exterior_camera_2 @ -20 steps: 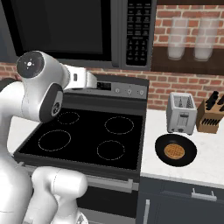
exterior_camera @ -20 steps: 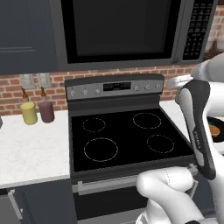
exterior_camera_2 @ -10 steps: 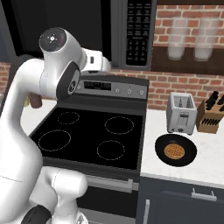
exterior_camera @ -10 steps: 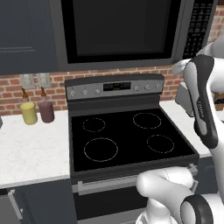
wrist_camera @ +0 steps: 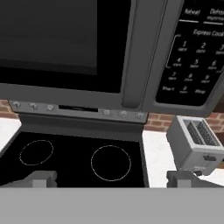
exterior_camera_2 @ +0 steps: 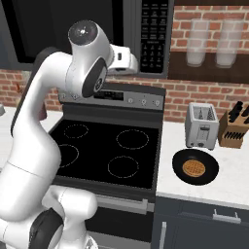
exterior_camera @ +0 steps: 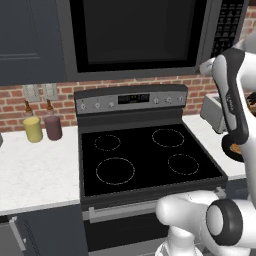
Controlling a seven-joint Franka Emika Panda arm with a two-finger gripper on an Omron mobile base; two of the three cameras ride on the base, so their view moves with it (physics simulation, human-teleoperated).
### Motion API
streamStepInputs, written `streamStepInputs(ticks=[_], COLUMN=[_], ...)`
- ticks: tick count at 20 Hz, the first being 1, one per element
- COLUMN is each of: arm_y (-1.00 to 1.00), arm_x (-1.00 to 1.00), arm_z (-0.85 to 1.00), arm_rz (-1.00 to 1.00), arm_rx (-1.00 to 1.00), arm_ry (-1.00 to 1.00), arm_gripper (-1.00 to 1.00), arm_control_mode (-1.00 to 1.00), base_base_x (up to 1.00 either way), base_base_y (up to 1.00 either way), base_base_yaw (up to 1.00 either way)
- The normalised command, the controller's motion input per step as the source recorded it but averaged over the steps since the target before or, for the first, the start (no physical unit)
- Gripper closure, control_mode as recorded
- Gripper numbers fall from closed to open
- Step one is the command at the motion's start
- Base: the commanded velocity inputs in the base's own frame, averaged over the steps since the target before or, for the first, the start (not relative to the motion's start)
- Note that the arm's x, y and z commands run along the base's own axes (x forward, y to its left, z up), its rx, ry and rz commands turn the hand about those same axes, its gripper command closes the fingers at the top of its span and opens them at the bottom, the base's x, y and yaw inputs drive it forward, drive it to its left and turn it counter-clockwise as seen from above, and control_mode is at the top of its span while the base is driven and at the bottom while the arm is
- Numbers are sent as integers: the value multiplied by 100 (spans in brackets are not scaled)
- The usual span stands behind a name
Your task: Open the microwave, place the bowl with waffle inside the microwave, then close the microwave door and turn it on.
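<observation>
On the left surface (exterior_camera: 35, 175) the yellow jar (exterior_camera: 33, 128) and maroon jar (exterior_camera: 53, 126) stand against the brick wall, leaving open room over the stove (exterior_camera: 145, 160). Above it the microwave (exterior_camera: 150, 35) hangs with the microwave door (wrist_camera: 65, 43) closed, its handle (wrist_camera: 133, 57) beside the keypad (wrist_camera: 190, 65), near the raised pincer (wrist_camera: 111, 180), fingers spread with nothing between. The right base view shows the bowl with waffle (exterior_camera_2: 195, 167) before the toaster (exterior_camera_2: 202, 125) and a knife block (exterior_camera_2: 233, 127).

Right tabletop (exterior_camera_2: 170, 146): bowl with waffle (exterior_camera_2: 195, 168) near front edge; toaster (exterior_camera_2: 202, 125), knife block (exterior_camera_2: 233, 129) at back edge.
</observation>
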Motion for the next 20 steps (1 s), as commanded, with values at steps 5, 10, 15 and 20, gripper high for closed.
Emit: streamStepInputs(ticks=[5, 10, 15, 20], arm_y=[-21, -17, 0, -4], arm_x=[55, 44, 45, 41], arm_z=[10, 19, 18, 14], arm_rz=[2, 1, 0, 0], arm_rx=[0, 0, 0, 0], arm_ry=[0, 0, -1, -12], arm_gripper=[-100, -100, -100, -100], arm_control_mode=[-100, -100, -100, -100], base_base_x=[0, 0, 0, 0], base_base_y=[0, 0, 0, 0], base_base_yaw=[0, 0, 0, 0])
